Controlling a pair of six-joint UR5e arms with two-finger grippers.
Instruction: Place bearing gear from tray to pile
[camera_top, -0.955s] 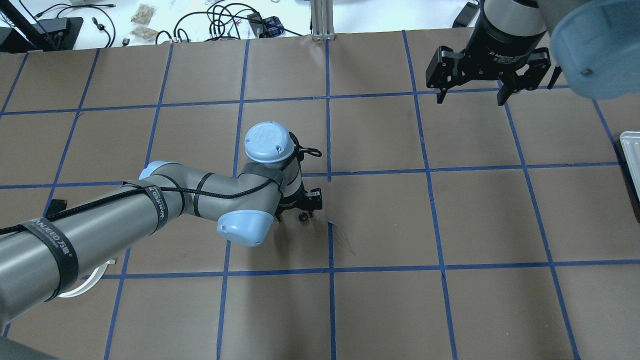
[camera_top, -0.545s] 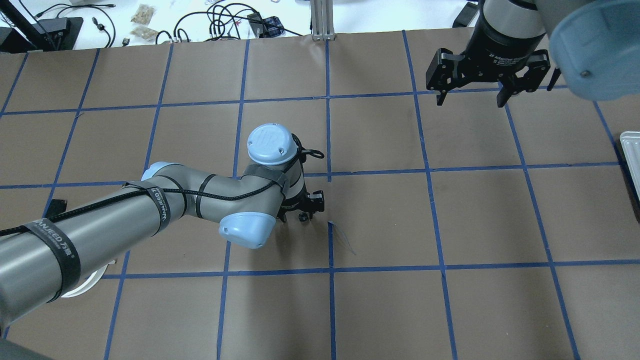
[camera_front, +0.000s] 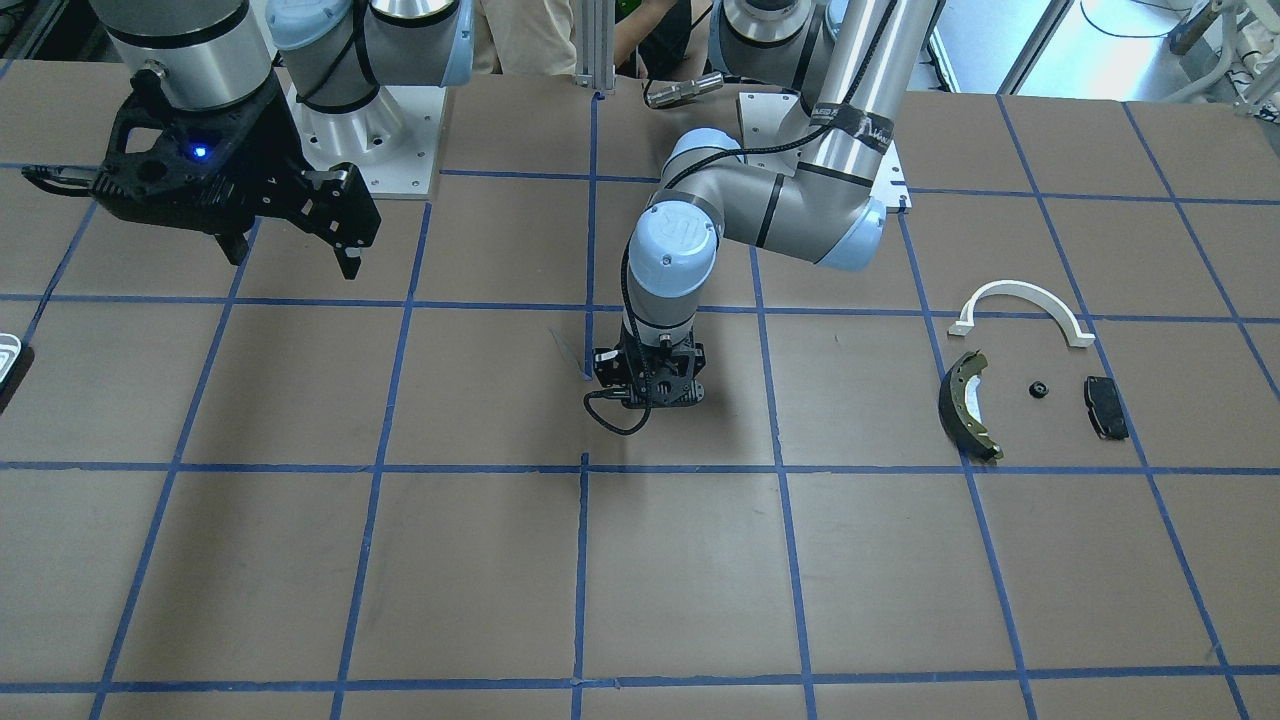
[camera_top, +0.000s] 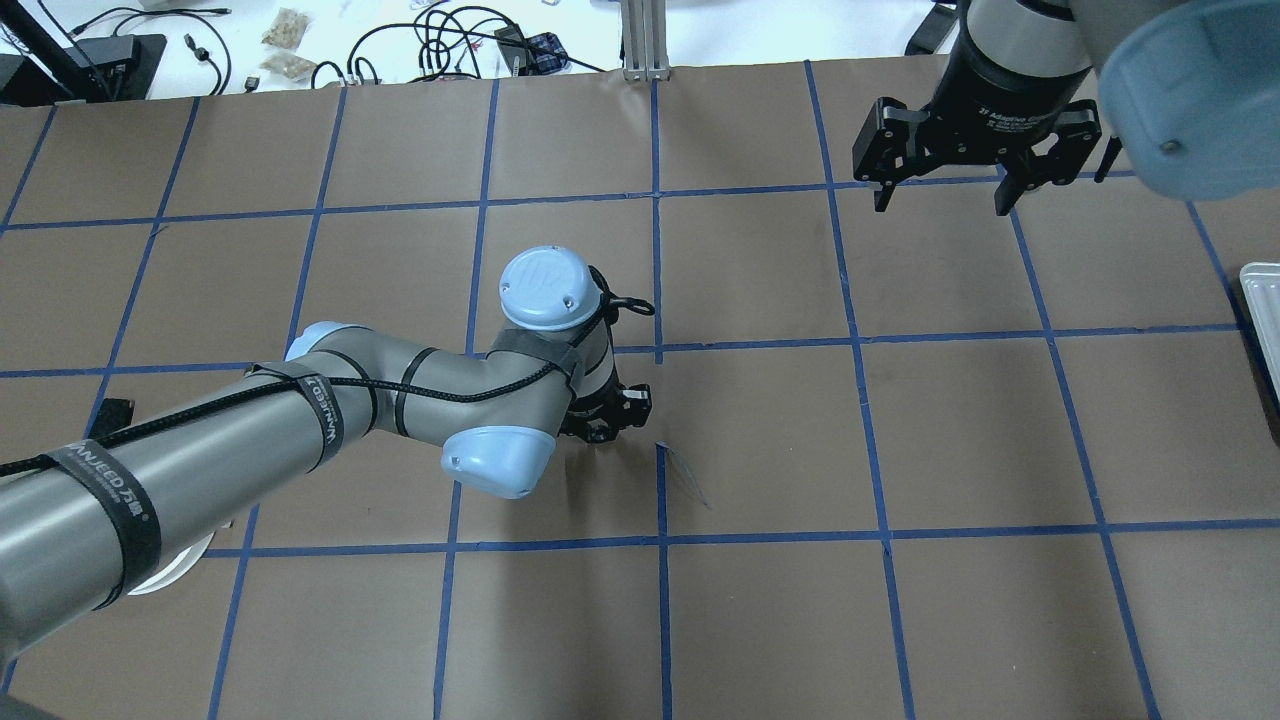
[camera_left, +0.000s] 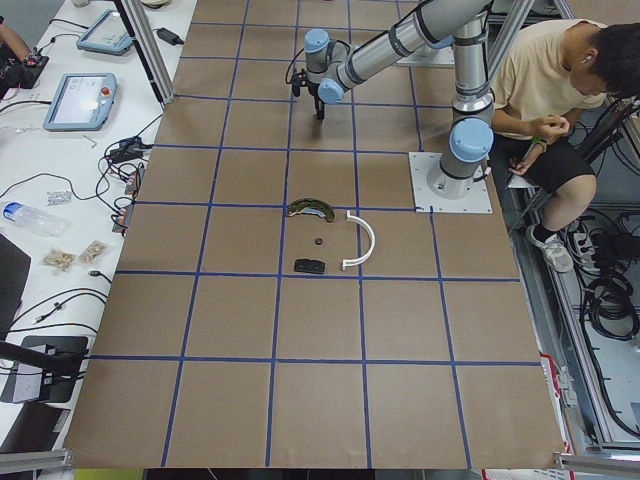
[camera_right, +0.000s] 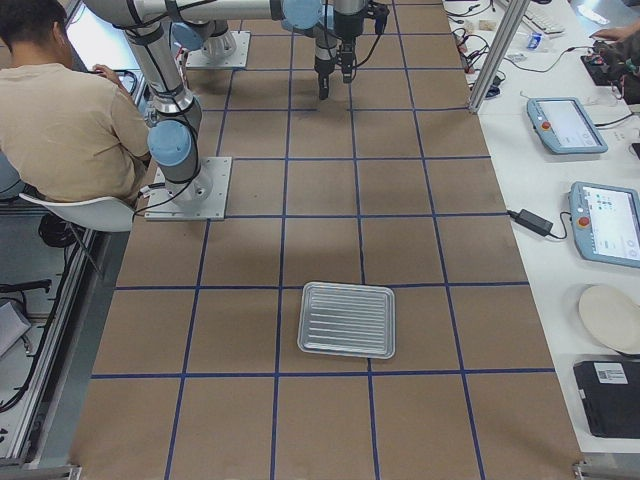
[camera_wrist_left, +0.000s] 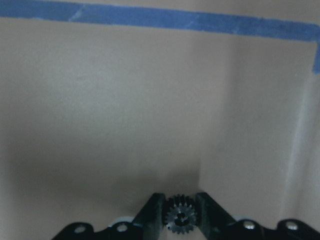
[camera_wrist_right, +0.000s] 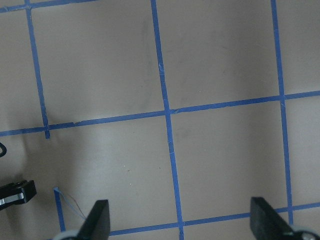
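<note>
My left gripper (camera_wrist_left: 180, 220) is shut on a small black toothed bearing gear (camera_wrist_left: 180, 218), low over the brown table near its middle. It shows from above (camera_top: 606, 426) and from the front (camera_front: 648, 388), where the wrist hides the fingertips. My right gripper (camera_top: 940, 196) is open and empty, raised over the far right squares (camera_front: 292, 258). The ridged tray (camera_right: 346, 320) lies empty at the table's right end; only a corner of it (camera_top: 1262, 300) shows overhead. The pile holds a white arch (camera_front: 1020, 295), a brake shoe (camera_front: 965, 405) and a black brake pad (camera_front: 1105, 407).
A small black round part (camera_front: 1039, 389) lies between the brake shoe and the pad. The pile also shows in the exterior left view (camera_left: 325, 238). A seated person (camera_left: 545, 90) is beside the robot bases. Cables and tablets lie on the white bench beyond the table.
My left arm has shifted slightly to the right and then closed on the gear. My right gripper has barely moved and stays open.
</note>
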